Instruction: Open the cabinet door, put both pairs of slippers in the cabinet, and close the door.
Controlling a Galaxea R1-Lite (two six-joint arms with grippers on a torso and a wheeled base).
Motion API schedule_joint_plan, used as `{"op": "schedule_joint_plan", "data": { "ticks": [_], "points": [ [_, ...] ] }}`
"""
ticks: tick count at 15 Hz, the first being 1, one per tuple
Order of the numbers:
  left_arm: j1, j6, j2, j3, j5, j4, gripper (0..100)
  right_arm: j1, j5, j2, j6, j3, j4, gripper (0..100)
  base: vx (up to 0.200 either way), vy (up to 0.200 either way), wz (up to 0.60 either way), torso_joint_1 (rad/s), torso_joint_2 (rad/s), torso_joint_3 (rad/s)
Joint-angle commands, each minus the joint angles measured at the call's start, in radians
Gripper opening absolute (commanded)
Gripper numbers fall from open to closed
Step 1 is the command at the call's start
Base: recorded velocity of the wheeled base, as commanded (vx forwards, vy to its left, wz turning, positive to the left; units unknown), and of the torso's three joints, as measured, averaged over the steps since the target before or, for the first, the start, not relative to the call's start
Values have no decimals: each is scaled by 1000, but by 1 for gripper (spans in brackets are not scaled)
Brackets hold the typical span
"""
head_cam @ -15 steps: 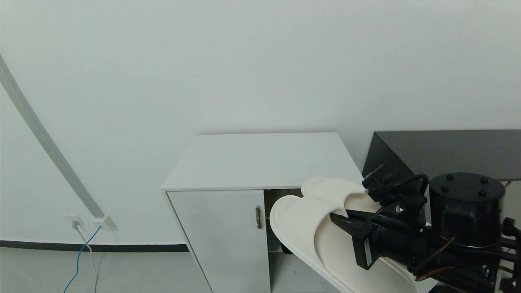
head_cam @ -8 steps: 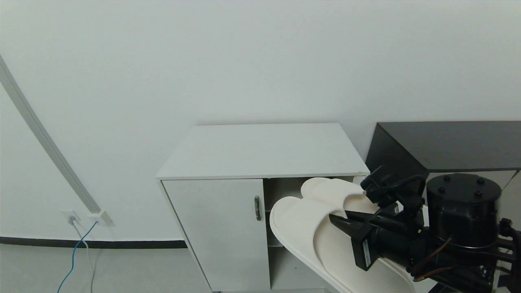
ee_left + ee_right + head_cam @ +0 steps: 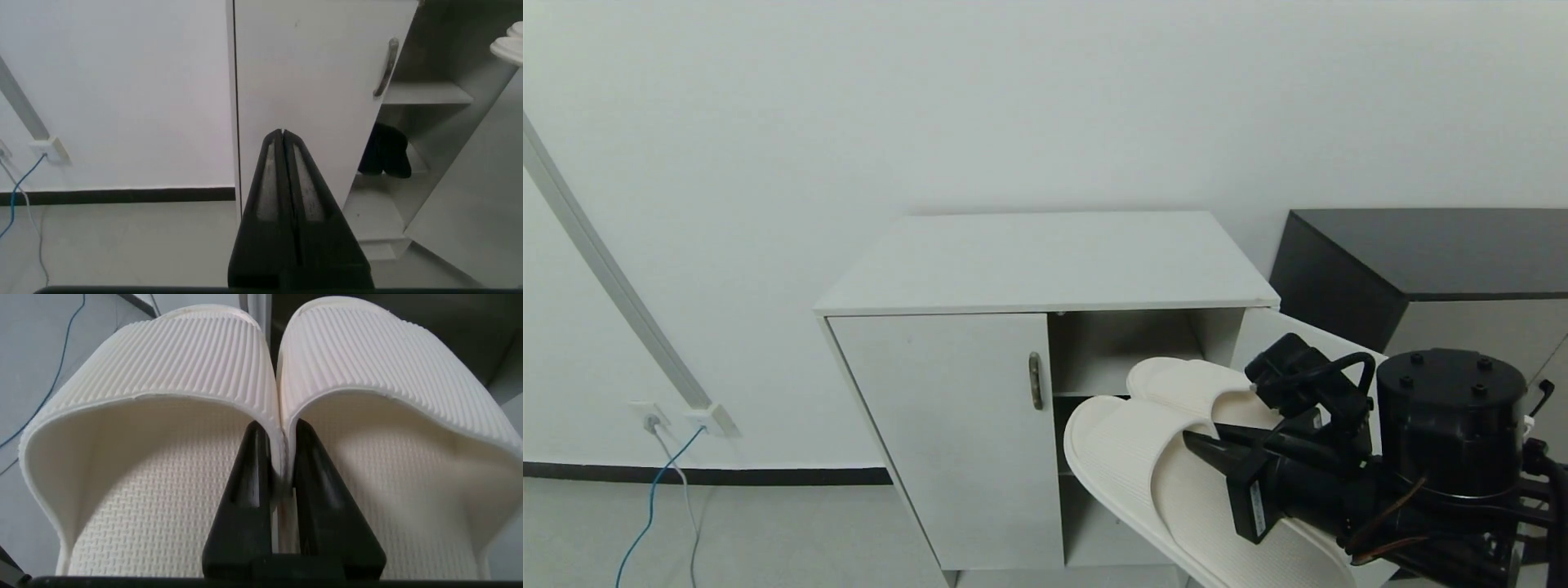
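Right fingers (image 3: 248, 478) pinch the white slippers (image 3: 163, 400) together — left fingers (image 3: 268, 189) pressed closed, empty.

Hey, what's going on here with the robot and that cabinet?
The right gripper is shut on a pair of cream ribbed slippers, held before the white cabinet. Its right door is open, its left door shut. A dark item sits inside. The left gripper is shut and empty, facing the cabinet.

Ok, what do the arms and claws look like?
Left claw and right claw are black, with long fingers tapering to narrow tips. The right arm is black too: a bolted cylindrical housing, a looped black cable, thin reddish wires, a small white label.
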State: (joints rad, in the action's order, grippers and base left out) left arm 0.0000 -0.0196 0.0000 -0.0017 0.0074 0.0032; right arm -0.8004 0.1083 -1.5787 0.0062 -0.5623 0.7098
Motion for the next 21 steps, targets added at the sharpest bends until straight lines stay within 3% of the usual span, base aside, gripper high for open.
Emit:
{"op": "schedule_joint_plan", "data": {
  "ticks": [1, 13, 21],
  "points": [
    [0, 0, 0, 0, 0, 0, 0, 0, 1, 0, 0, 6, 0, 0, 0, 0, 0, -212, 540, 330],
    [0, 0, 2, 0, 0, 0, 0, 0, -1, 0, 0, 10, 0, 0, 0, 0, 0, -160, 489, 329],
    [0, -2, 2, 0, 0, 0, 0, 0, -1, 2, 0, 15, 0, 0, 0, 0, 0, -57, 442, 384]
  ]
}}
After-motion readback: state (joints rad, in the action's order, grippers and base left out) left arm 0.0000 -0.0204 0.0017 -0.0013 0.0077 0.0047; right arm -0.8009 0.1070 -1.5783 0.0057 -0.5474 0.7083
